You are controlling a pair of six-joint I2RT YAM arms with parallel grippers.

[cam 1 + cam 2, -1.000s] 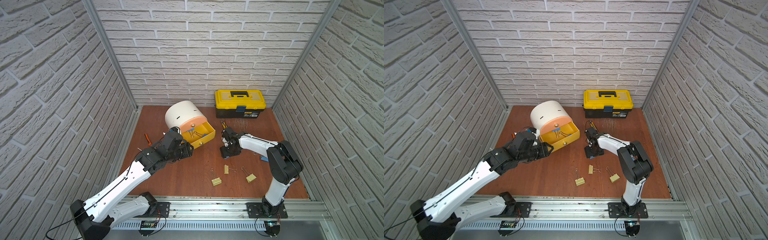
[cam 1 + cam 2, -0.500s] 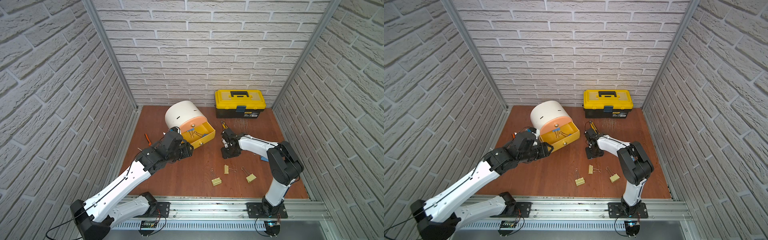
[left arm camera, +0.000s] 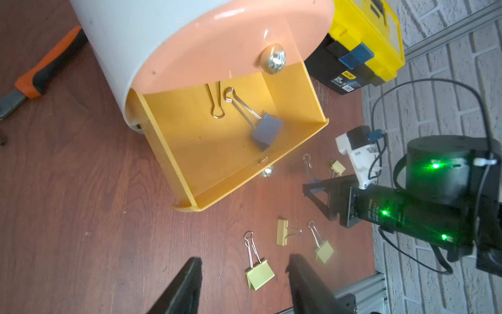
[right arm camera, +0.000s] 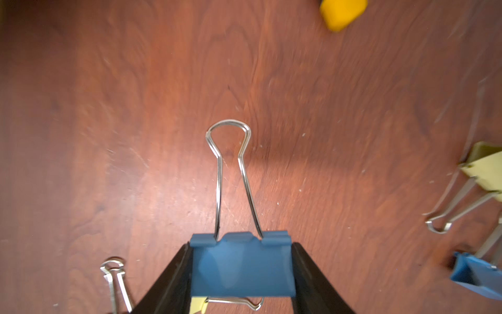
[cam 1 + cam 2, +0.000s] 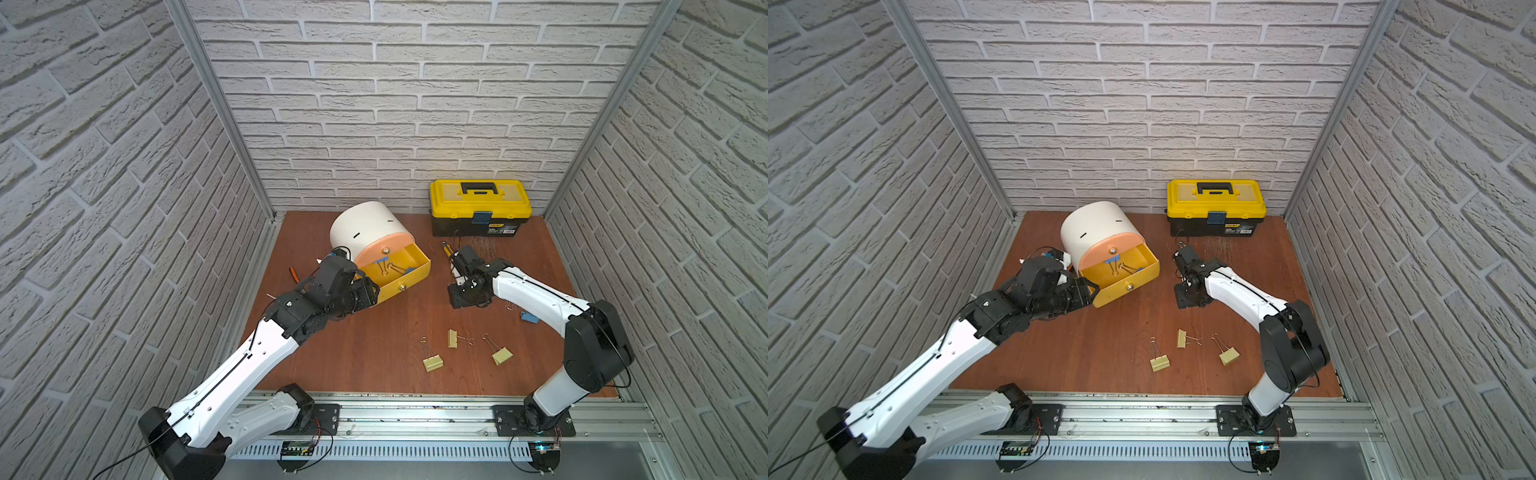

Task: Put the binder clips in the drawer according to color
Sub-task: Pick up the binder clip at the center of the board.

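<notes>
Right claw was clamped on a blue clip just above the desk. Left claw stood apart, empty, beside the open yellow drawer, which held blue clips. Four yellow clips and another blue one remained on the desk.

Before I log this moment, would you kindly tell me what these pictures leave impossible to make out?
- Held blue clip: in a top view, covered by the right gripper.
- Second blue clip in the drawer: its body lies under the peach front in the left wrist view.
- Lone blue clip: partly behind the right arm.
</notes>
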